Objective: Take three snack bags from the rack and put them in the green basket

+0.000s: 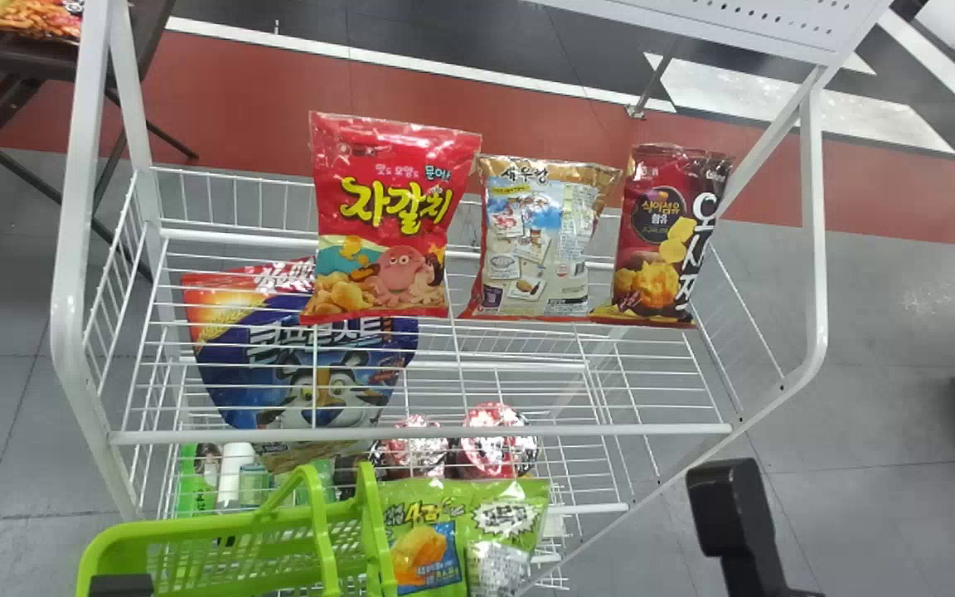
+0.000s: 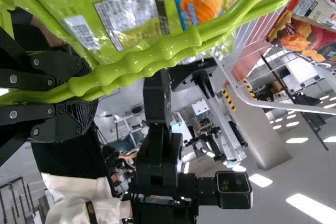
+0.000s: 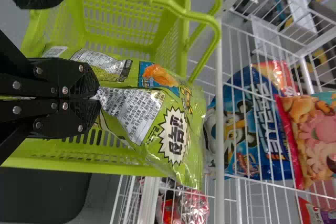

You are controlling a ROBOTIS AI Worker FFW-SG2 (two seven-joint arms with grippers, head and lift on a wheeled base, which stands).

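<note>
Lime-green plastic basket [image 1: 196, 526], its ridged green handles [image 2: 142, 62] clamped in left gripper [image 2: 79, 94], right gripper [image 3: 97, 98] pinching shiny green snack bag [image 1: 504, 531] (by the basket's edge), white wire rack [image 1: 419, 432] beyond

Red bag [image 1: 390, 215] L, gold-topped bag [image 1: 535, 240] mid, dk red bag [image 1: 660, 240] R on rack shelf [image 1: 660, 429]; blue bag [image 1: 233, 373] below. Green basket [image 1: 187, 527] btm L, green packaging [image 1: 506, 531] by its R end.

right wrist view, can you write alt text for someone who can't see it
The right gripper has its jaws closed on one end of a green snack bag, with the green basket beyond it. Alongside, a white wire rack holds a blue bag and a red bag.
</note>
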